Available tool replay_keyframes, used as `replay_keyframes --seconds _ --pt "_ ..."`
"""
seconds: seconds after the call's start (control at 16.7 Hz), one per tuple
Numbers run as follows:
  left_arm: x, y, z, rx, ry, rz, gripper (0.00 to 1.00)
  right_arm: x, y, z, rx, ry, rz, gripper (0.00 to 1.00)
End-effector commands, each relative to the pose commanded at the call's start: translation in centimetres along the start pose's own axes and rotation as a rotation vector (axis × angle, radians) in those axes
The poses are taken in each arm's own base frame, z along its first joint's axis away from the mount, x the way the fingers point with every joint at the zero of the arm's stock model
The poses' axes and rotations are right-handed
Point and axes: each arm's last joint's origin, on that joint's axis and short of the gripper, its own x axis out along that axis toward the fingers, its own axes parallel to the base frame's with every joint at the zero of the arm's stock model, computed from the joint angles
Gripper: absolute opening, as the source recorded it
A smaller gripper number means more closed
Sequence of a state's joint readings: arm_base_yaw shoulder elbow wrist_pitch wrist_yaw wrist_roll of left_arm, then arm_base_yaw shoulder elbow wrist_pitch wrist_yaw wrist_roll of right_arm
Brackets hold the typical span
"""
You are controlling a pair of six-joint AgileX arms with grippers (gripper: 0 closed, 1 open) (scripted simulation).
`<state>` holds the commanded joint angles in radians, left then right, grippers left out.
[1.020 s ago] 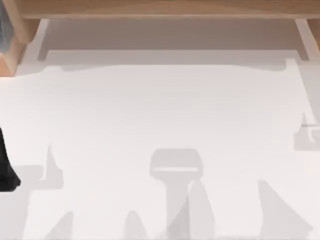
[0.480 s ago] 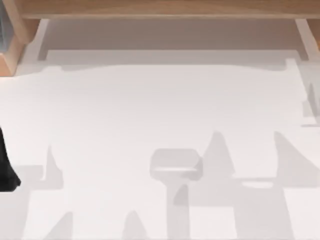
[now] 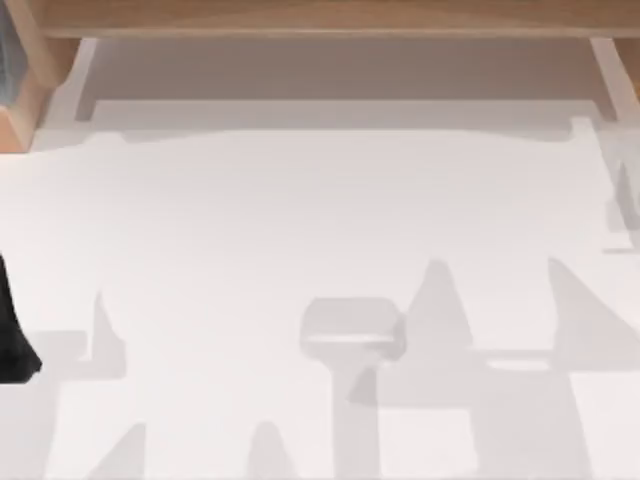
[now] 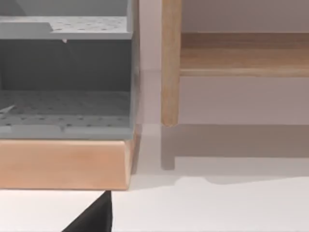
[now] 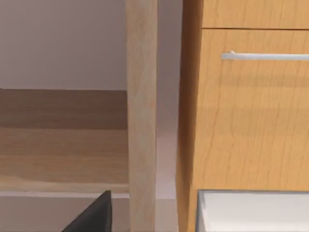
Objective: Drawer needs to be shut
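White table top (image 3: 300,220) w/ soft grey shadows near bottom of top view. Light wood frame (image 3: 320,18) runs along top edge. Upper left of left wrist view: grey shelf w/ small holes (image 4: 65,113) on a wood base (image 4: 63,164), wood post (image 4: 170,63) beside it. Right wrist view, right side: wood cabinet door (image 5: 251,111) w/ silver bar handle (image 5: 265,56). Pale wall (image 5: 63,43) behind.

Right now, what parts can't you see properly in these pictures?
- Drawer: right wrist view, cut off by the picture's bottom and right edges.
- Left arm: top view, cut off by the left edge.
- Metal handle: right wrist view, cut off by the picture's edge.
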<state>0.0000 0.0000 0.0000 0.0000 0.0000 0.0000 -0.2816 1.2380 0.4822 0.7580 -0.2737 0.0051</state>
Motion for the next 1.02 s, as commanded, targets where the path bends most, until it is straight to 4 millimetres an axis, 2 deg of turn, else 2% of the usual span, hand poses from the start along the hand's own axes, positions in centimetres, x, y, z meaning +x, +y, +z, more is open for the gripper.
replay_keyframes --seconds 0.18,0.42,1.02 --pt "0.0 0.0 0.0 0.0 0.0 0.0 1.0 -0.1 -0.8 -0.8 -0.09 -0.004 -0.002 1.0" --pt "0.0 0.0 0.0 0.0 0.0 0.0 1.0 -0.6 -2.8 -3.0 -0.31 0.007 -0.02 1.0" --pt "0.0 0.0 0.0 0.0 0.0 0.0 1.0 -2.5 -8.8 -9.9 -1.086 0.046 -0.034 1.0"
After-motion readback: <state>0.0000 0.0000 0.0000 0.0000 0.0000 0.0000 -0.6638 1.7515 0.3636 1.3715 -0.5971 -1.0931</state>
